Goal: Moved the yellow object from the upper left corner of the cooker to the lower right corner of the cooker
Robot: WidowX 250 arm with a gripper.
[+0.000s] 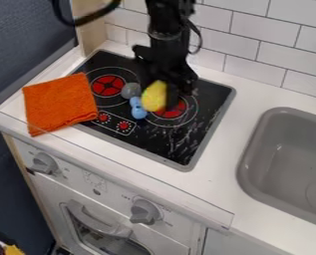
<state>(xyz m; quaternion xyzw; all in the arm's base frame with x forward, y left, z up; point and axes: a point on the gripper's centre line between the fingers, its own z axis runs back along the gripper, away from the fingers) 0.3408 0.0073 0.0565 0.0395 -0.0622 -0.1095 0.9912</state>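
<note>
The black gripper (161, 90) hangs down over the middle of the black cooker top (187, 148), near the right burner. It is shut on the yellow object (153, 96), a rounded piece that shows in front of and between its fingers. Part of the yellow object's back and upper side is hidden by the gripper. Whether its lower end touches the cooker, I cannot tell.
Just left of the yellow object are a blue object (138, 108) and a round grey one (131, 90). An orange cloth (59, 103) overlaps the cooker's left edge. A grey sink (290, 158) lies right; a tiled wall (250, 42) stands behind.
</note>
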